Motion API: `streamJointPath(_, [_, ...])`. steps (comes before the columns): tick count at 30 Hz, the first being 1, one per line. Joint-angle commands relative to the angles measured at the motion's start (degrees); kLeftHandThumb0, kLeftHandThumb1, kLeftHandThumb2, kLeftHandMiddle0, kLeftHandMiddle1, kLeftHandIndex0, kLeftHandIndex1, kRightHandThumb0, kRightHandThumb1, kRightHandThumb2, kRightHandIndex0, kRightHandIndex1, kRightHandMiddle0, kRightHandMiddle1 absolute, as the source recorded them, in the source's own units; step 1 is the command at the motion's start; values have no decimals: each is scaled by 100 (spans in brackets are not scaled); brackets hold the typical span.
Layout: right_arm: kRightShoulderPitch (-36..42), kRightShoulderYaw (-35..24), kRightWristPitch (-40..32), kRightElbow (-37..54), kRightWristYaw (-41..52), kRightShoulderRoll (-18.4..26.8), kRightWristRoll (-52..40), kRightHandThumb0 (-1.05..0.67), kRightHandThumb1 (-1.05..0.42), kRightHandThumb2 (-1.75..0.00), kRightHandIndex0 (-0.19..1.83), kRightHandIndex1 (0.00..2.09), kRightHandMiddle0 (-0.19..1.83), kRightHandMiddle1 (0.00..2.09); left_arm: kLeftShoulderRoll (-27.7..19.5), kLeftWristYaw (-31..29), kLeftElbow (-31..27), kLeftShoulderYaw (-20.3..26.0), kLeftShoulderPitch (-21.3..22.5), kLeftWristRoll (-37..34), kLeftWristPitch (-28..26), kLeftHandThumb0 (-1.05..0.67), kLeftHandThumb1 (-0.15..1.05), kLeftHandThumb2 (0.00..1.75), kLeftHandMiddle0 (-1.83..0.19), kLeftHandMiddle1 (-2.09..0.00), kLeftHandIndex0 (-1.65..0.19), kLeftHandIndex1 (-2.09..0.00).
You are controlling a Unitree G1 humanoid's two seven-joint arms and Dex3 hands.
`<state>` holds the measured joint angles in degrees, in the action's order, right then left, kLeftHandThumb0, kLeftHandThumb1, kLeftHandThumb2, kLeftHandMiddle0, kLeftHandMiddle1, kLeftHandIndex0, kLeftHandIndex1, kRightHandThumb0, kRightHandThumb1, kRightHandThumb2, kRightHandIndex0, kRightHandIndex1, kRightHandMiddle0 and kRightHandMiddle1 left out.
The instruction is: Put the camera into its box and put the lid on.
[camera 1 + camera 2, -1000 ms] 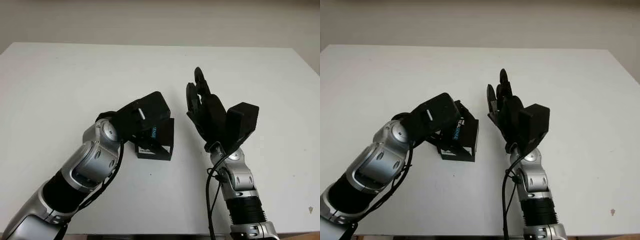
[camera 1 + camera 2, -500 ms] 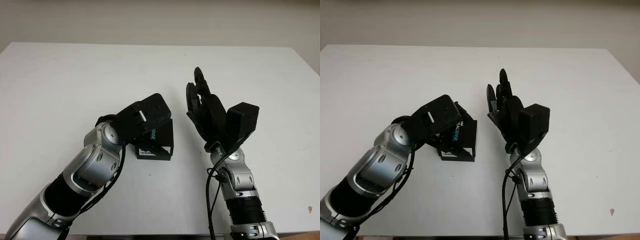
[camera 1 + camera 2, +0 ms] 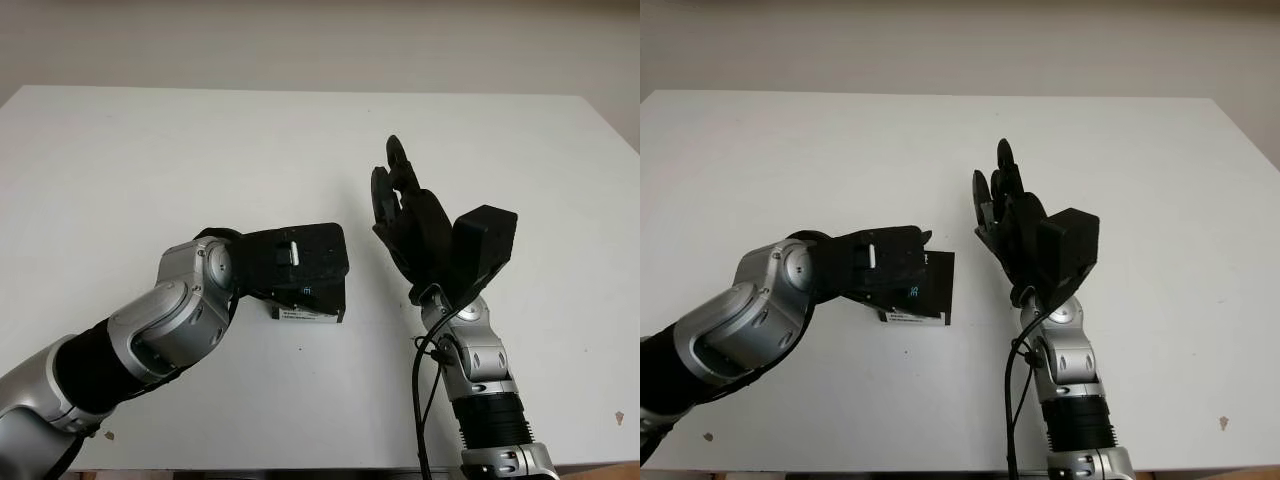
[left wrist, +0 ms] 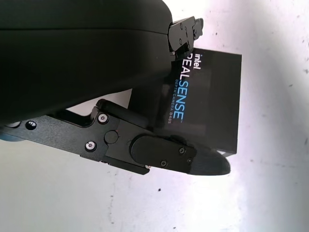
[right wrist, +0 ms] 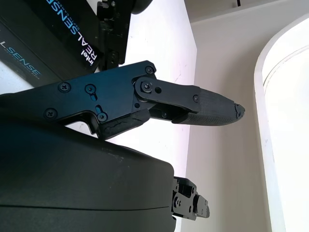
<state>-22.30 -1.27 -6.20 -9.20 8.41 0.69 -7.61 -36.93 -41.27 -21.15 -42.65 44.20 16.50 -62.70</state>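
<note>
Box: one black box (image 3: 318, 296) with "RealSense" lettering stands on the white table (image 3: 150, 150), near the centre; lid appears already seated, so the camera is judged to be inside, though it is hidden.
Left hand: left hand (image 3: 295, 258) straddles the box with spread fingers, its upper face in view between them; fingers (image 4: 164, 155) lie along the printed side. Contact is evident; a closed grasp cannot be confirmed.
Probable purpose: taking hold of the box.
Right hand: right hand (image 3: 412, 222) is raised above the table just right of the box, released and holding nothing, palm turned toward the box.
Probable purpose: standby clear of the lid, near enough to steady the box.
Count: boxes 1; hands 2; tables 1.
Remaining step: judged to be final lid seating only.
</note>
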Motion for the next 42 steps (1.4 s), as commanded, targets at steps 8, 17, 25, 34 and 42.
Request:
streamJointPath(8, [-56, -30, 32, 51, 5, 35, 2, -69, -105, -57, -18, 5, -16, 5, -88, -135, -53, -92, -258, 90, 154, -82, 105, 25, 19, 0, 19, 0])
streamJointPath(17, [-13, -58, 80, 108, 39, 60, -4, -68, -105, -58, -18, 5, -16, 5, 115, 930, -159, 1650, -1061, 148, 1072, -77, 105, 58, 19, 0, 19, 0])
streamJointPath(25, [-101, -186, 11, 106, 112, 145, -75, -67, -105, -59, -19, 5, -17, 5, 1368, 2739, 320, 4036, -2081, -716, 3132, -71, 105, 60, 19, 0, 19, 0])
streamJointPath(34, [-104, -245, -97, 104, 121, 228, -89, -65, -105, -59, -19, 3, -18, 5, 2215, 3287, 1583, 4923, -2999, -1786, 6097, -65, 105, 61, 19, 0, 19, 0])
streamJointPath(42, [30, -210, -175, 279, 144, 291, -59, -65, -105, -59, -19, 0, -19, 2, 2732, 3596, 1574, 5163, -3349, -2302, 6183, -73, 105, 56, 19, 0, 19, 0])
